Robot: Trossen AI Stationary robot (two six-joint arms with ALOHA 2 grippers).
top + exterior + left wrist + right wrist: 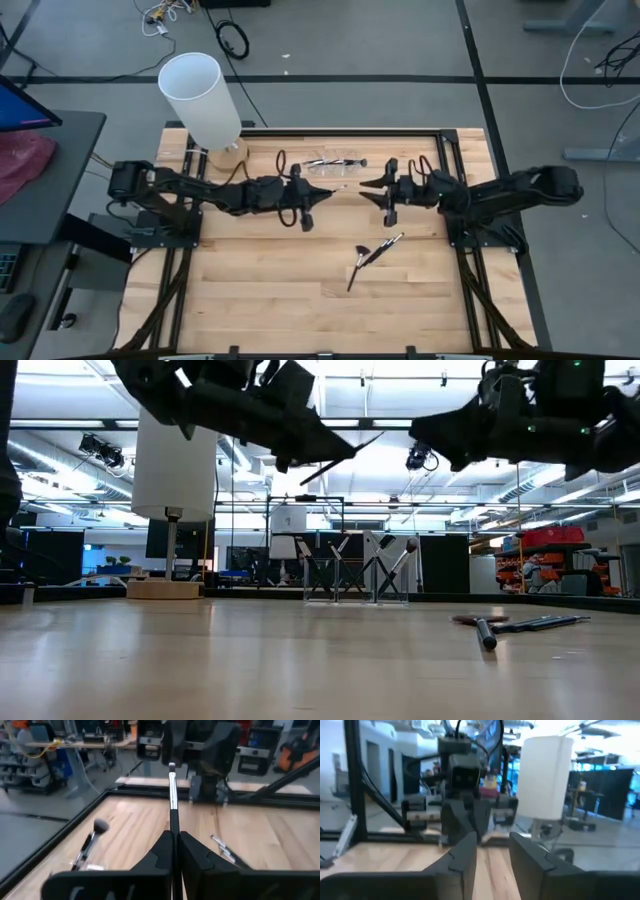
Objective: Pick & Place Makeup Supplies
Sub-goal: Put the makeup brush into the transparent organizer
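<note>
My left gripper [318,195] hangs above the table's middle, shut on a slim dark makeup brush [173,805] that sticks out ahead of its fingertips toward the right arm. My right gripper [368,185] faces it a short way off, open, with nothing between its fingers [465,855]. Several loose makeup brushes [375,252] lie flat on the wood toward the near right. A clear holder [335,165] stands toward the far edge with brushes [400,565] leaning in it. My left gripper pinches the brush's handle [173,836] between its two fingers, which point about level from the table's left. The brush lies along the fingers, and its long free part [362,444] reaches past their tips, slanting slightly upward. It is lifted clear of the table.
A tall white cylinder [200,95] on a round wooden base stands at the table's far left corner. A black frame [455,190] borders the wooden top. Bare wood lies along the near side.
</note>
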